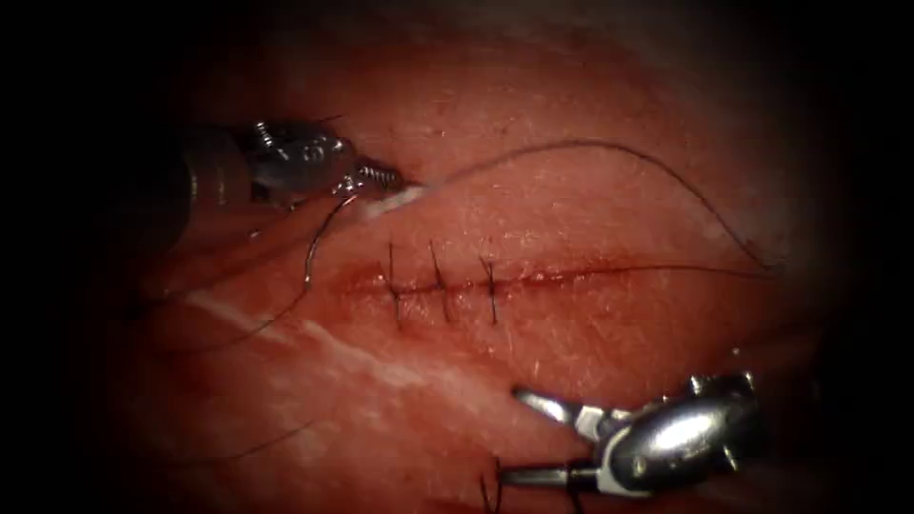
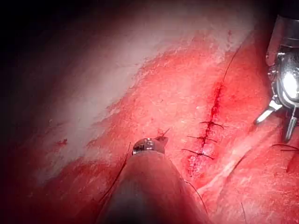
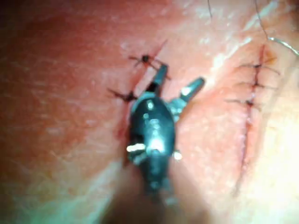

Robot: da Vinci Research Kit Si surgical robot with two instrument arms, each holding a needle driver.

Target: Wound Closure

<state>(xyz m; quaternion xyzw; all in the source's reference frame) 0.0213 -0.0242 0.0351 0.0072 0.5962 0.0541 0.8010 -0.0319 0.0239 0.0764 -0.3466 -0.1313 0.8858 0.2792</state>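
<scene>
Three stitches (image 1: pixel 440 284) already cross the cut (image 1: pixel 571 276), bunched toward its left half; I see the same three in the left wrist view (image 2: pixel 203 138) and the right wrist view (image 3: pixel 252 85). Cut runs left-right across the tissue (image 1: pixel 590 190), its right stretch unstitched, red fluid (image 2: pixel 216 103) along the line.

Left tool (image 1: pixel 376 177) sits far-left of the cut, jaws clamped on the needle (image 1: pixel 319 243) at its upper end, the tip end. From the grip the needle's curve sweeps down and to the left; its long axis runs roughly near-far, and the thread end points toward me, ending just off the left end of the cut. Tip is up by the left jaws; I can't tell if it's biting tissue. Body of the needle is out in the open.

Thread (image 1: pixel 609 148) leaves the left jaws, arcs right over the far side of the cut, then drops to the cut's right end and runs back along it.

Right tool (image 1: pixel 519 433) is near-right, well apart from the cut, jaws spread wide, holding nothing. Its lower jaw lies beside dark thread ends (image 1: pixel 490 490) of a separate stitched spot on the near side, also visible at its jaws in the right wrist view (image 3: pixel 145 59).
</scene>
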